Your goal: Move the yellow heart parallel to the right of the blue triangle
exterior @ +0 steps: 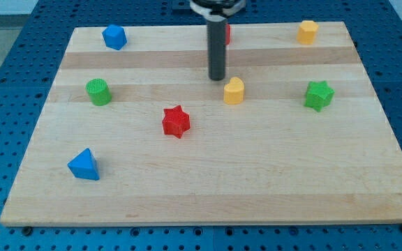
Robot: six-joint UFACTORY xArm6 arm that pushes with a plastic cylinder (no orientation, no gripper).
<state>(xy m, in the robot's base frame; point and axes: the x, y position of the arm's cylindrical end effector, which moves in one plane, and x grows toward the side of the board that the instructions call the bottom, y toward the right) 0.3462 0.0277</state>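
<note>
The yellow heart [234, 90] lies a little right of the board's middle, in the upper half. The blue triangle [84, 165] lies near the view's bottom left. My tip [217, 77] stands just up and left of the yellow heart, very close to it; I cannot tell whether it touches it. The rod rises from there to the view's top.
A red star [176, 122] lies between the heart and the triangle. A green cylinder [98, 91] is at the left, a blue block [114, 37] at top left, a yellow block [307, 31] at top right, a green star [319, 95] at right. A red block [227, 33] is partly hidden behind the rod.
</note>
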